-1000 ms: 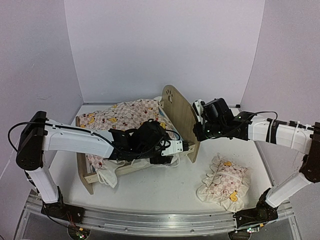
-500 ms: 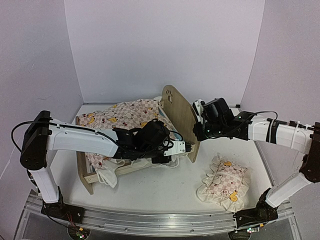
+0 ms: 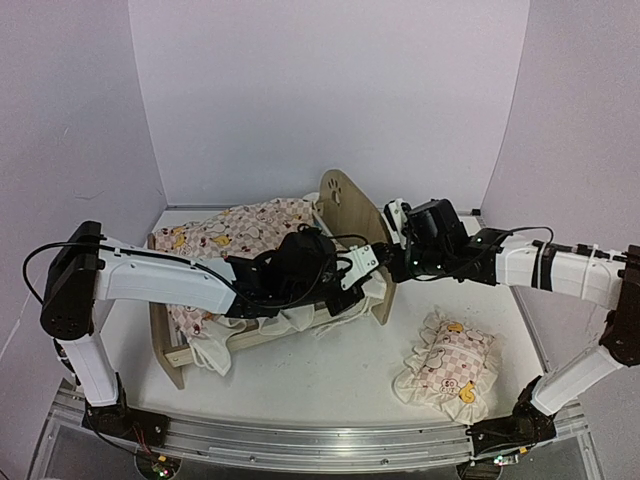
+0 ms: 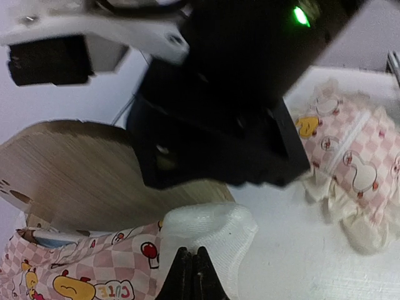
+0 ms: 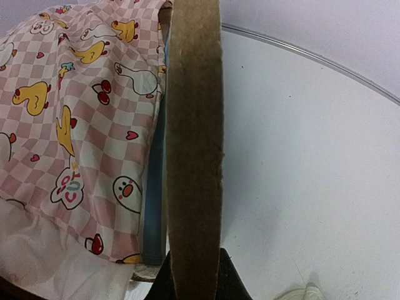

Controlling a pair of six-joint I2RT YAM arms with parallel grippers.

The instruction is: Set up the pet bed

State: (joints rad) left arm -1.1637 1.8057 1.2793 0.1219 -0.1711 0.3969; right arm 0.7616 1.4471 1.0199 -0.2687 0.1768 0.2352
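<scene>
Top view: pet bed point(image 3: 355, 215) lies w/ long axis running roughly left-right across table point(image 3: 330, 385), a bit diagonal. Headboard end points twd R arm, footboard end sits near left. Quilt point(image 3: 235, 228) covers it. L gripper point(image 3: 367, 257) is right at headboard, pinched on quilt's white frill, cloth drawn up to it. R gripper point(image 3: 390, 268) sits on headboard's near edge, just right of L gripper. Pillow point(image 3: 445, 365) lies on table, nearer than R gripper and apart from bed.

L wrist view: L gripper point(image 4: 192, 253) tips are closed together on frill. Headboard is just beyond them, R gripper's black body above that, pillow off to right.

R wrist view: R gripper point(image 5: 192, 270) is narrow, one finger each side of board edge, clamping it. Headboard runs straight away from fingers. Quilt lies left of it, blue strip of base btwn them, bare table to right.
</scene>
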